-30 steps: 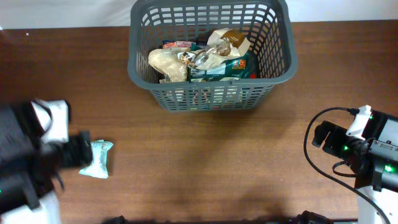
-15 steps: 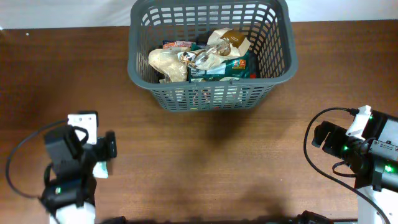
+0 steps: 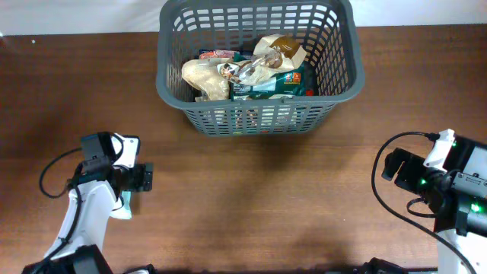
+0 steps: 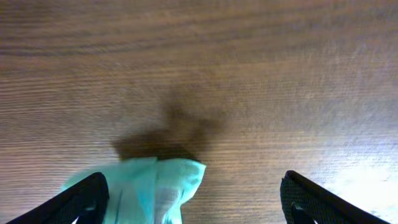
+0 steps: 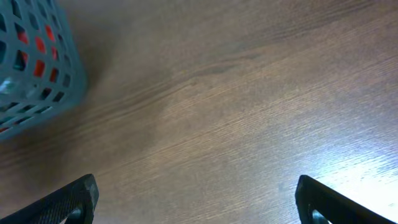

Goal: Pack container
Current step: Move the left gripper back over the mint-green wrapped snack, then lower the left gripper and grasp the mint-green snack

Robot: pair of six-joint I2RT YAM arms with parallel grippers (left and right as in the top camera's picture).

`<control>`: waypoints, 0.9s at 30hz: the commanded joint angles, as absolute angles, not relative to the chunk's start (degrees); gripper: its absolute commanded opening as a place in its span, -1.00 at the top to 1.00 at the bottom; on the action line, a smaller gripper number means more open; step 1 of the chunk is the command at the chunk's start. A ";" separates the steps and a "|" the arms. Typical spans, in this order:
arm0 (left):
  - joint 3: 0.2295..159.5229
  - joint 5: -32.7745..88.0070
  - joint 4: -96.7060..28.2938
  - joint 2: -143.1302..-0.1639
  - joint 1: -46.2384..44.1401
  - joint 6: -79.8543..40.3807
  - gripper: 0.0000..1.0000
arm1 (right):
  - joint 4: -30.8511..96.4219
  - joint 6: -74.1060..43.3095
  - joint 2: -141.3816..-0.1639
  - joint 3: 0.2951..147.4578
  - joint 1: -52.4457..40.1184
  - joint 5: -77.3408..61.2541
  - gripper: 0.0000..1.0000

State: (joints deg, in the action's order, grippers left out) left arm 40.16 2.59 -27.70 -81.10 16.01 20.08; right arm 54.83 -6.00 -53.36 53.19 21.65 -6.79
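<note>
The container (image 3: 259, 120), a dark grey lattice basket, stands at the table's back centre with several snack packets (image 3: 251, 72) piled inside. On the wood at the front left lies a pale teal packet (image 4: 149, 186), and only its edge (image 3: 124, 207) shows under my left arm (image 3: 99, 183) from above. My left gripper (image 4: 196, 202) hangs open just over it. The packet lies between the jaws, close to the left finger (image 4: 84, 199) and apart from the other finger. My right gripper (image 5: 199, 202) is open over bare wood, with a container corner (image 5: 37, 68) to its upper left.
My right arm (image 3: 449, 186) with its cable sits at the table's right edge, well away from the basket. Bare brown wood stretches between both arms and in front of the basket. A pale strip runs behind the table's back edge (image 3: 76, 15).
My left arm has swung in from the left edge and now stands over the teal packet, hiding most of it. Its jaws opened a little wider. The right arm has not moved.
</note>
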 commanded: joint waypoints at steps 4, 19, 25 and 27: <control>39.77 -5.08 -28.27 -82.54 15.94 24.21 -0.68 | 54.83 -5.74 -51.44 53.15 21.74 -7.03 -0.98; 39.79 -7.49 -28.56 -82.54 17.85 15.99 -0.59 | 55.00 -4.40 -51.46 53.15 21.78 -6.90 -0.98; 39.77 -7.53 -30.22 -82.63 17.96 15.81 -0.56 | 55.00 -4.43 -51.46 53.15 21.78 -6.90 -0.98; 39.77 -7.55 -30.37 -83.07 17.98 14.48 -0.57 | 55.00 -4.43 -51.46 53.15 21.78 -6.90 -0.98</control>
